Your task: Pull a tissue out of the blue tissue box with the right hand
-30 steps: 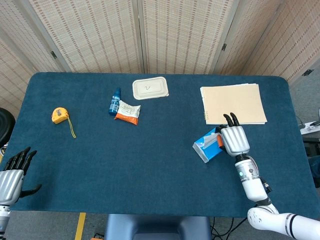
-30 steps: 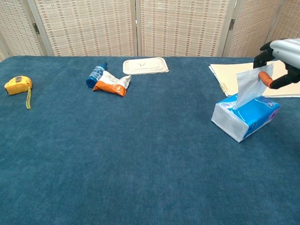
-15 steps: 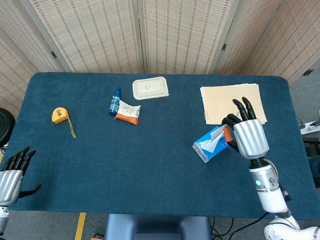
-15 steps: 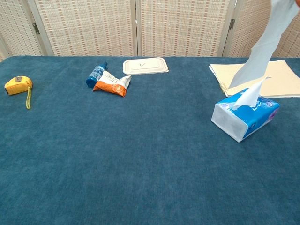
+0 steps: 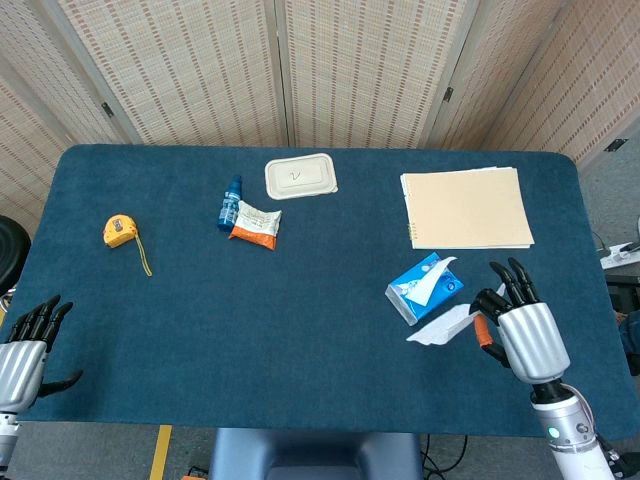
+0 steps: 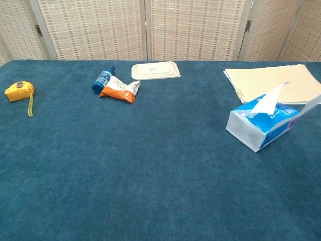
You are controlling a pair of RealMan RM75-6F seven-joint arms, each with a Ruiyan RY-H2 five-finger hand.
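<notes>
The blue tissue box (image 5: 422, 288) (image 6: 261, 126) lies on the table's right side with a fresh white tissue sticking up from its slot. My right hand (image 5: 524, 335) is nearer to me than the box, to its right, and pinches a pulled-out white tissue (image 5: 442, 327) that hangs free of the box. In the chest view only a blurred strip of that tissue (image 6: 307, 108) shows at the right edge, and the hand is out of frame. My left hand (image 5: 24, 345) stays at the table's near left corner, fingers apart and holding nothing.
A beige folder (image 5: 466, 207) lies behind the box. A white lidded container (image 5: 300, 177), a small blue bottle (image 5: 231, 203) and an orange-white packet (image 5: 255, 224) sit mid-table at the back. A yellow tape measure (image 5: 120, 232) is at the left.
My right hand has lifted the tissue fully out of the box, then drawn it back toward me and to the right. Another tissue now stands in the slot. The left hand has stayed put.
</notes>
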